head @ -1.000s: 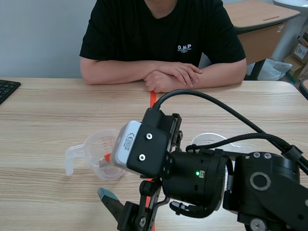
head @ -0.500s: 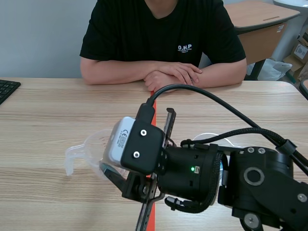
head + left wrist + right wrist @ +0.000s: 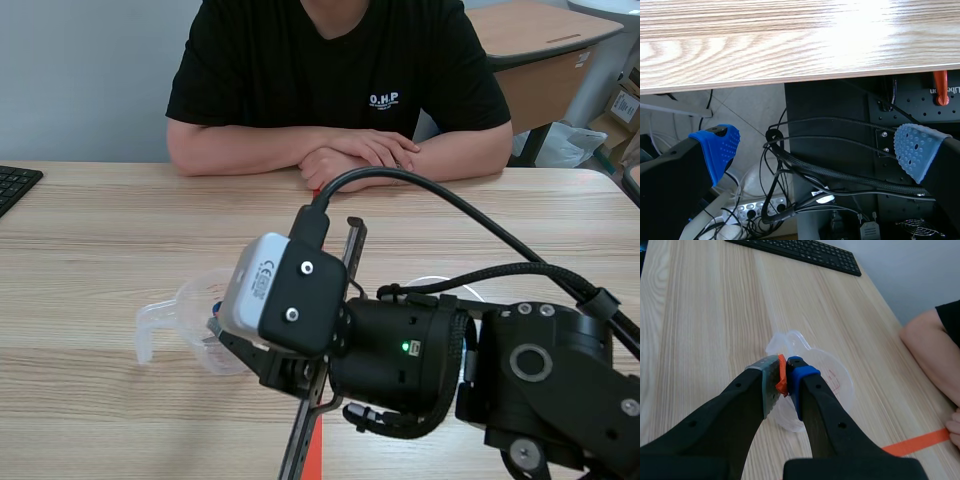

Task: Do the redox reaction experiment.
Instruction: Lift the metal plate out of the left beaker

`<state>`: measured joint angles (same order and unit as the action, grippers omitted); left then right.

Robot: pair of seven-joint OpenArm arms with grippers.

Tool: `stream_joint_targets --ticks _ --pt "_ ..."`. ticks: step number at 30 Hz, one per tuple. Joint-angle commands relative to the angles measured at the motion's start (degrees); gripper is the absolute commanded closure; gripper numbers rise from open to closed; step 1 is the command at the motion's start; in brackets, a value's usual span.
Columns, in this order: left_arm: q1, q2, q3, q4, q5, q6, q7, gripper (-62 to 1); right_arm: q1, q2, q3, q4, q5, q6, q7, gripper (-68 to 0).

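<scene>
Found the left gripper (image 3: 817,150) parked below the edge of the table (image 3: 790,45), fingers spread wide, holding nothing. Located the clear measuring cup (image 3: 170,318) on the table left of centre, handle pointing left. Recorded the change over the last second: right gripper (image 3: 785,371) closed from wide open by the cup's near side, moving only slightly. Noted it now closed almost fully, pinching a small orange-red piece (image 3: 782,385) between the pads, directly above the cup's mouth. Judged this as the reagent-transfer step; cannot tell whether going in or coming out. Saw a second clear round container (image 3: 432,288) further right, mostly hidden behind the right arm. Read, left to right: a CE mark on the grey wrist camera housing (image 3: 278,295); "O.H.P" in white on the person's black shirt (image 3: 330,70). Noted red graduation marks on the cup, too small to read, and white lettering on a black panel (image 3: 920,100) under the table, cut off, unread.
</scene>
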<state>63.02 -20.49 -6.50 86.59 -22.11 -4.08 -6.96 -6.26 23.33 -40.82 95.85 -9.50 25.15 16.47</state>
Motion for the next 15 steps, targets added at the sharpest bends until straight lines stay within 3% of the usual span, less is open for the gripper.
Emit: stream_joint_targets --ticks 1,9,15 --pt "0.61 -0.02 -0.20 0.35 0.07 -0.11 -0.57 -62.3 0.72 0.02 1.64 2.03 0.98 -0.20 0.83 -1.7" --pt "0.61 -0.02 -0.20 0.35 0.07 -0.11 -0.57 -62.3 0.72 0.02 4.55 5.92 3.82 1.16 0.22 -1.7" --pt "0.61 -0.02 -0.20 0.35 0.07 -0.11 -0.57 -62.3 0.72 0.02 4.85 9.38 5.20 1.97 -2.91 -1.7"
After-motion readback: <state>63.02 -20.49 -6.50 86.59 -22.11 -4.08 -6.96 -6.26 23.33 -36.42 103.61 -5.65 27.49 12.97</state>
